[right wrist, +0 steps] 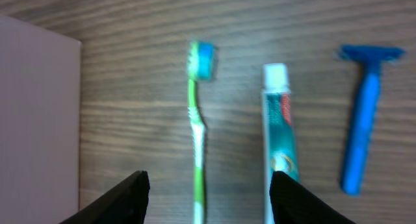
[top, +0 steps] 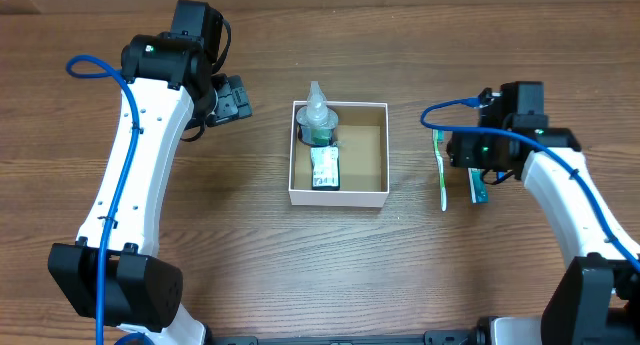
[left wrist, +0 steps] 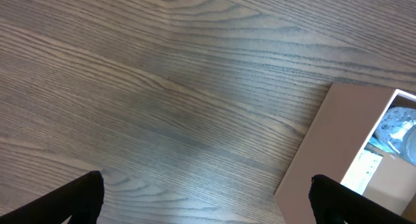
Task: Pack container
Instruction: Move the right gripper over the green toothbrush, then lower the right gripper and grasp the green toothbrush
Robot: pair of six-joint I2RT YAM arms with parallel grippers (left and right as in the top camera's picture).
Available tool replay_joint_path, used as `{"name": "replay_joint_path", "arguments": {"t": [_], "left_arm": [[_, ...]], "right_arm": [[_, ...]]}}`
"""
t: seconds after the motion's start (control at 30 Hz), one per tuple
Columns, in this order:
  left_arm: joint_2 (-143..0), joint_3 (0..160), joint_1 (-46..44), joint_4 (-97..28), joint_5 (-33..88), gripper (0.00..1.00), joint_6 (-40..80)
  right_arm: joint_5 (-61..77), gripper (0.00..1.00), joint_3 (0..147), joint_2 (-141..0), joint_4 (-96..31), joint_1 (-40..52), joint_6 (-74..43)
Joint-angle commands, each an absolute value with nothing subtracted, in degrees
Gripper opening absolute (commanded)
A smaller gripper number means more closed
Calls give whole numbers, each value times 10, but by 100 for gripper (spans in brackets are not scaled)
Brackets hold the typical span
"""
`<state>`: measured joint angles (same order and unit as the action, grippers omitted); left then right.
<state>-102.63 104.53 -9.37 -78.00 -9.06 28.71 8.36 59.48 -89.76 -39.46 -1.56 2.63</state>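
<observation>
Overhead, the container [top: 338, 196] sits mid-table between the arms, holding a bottle [top: 318, 115] and a sachet [top: 325, 168]. Left wrist: left gripper [left wrist: 205, 185] spread wide, empty. Right wrist: right gripper [right wrist: 208, 182] parted above the toothbrush [right wrist: 197, 136], beside the toothpaste [right wrist: 280, 130] and razor [right wrist: 361, 130].

1. Your overhead view is bright and even; shadows on the table [top: 240, 245] are soft.
2. Left wrist: a diffuse shadow dims mid-frame.
3. Right wrist: blurred toothbrush [right wrist: 197, 139], tube [right wrist: 279, 133], razor [right wrist: 361, 120]; right gripper [right wrist: 208, 180] reads as black silhouette.
</observation>
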Motion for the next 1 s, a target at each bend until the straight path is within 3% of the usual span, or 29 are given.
{"name": "replay_joint_path", "arguments": {"t": [0.0, 0.43, 0.6, 0.77, 0.97], "left_arm": [[-1014, 1056, -94, -779, -94, 100, 283], [-1013, 1056, -94, -779, -94, 100, 283], [-1014, 1056, -94, -779, -94, 100, 283], [-1014, 1056, -94, -779, -94, 100, 283], [-1014, 1056, -94, -779, -94, 100, 283]], "right_arm": [[73, 100, 542, -900, -349, 13, -22], [101, 100, 469, -903, -232, 22, -47], [73, 67, 469, -922, -237, 23, -46], [17, 69, 469, -947, -223, 33, -43], [-28, 64, 469, -952, -202, 65, -43]]}}
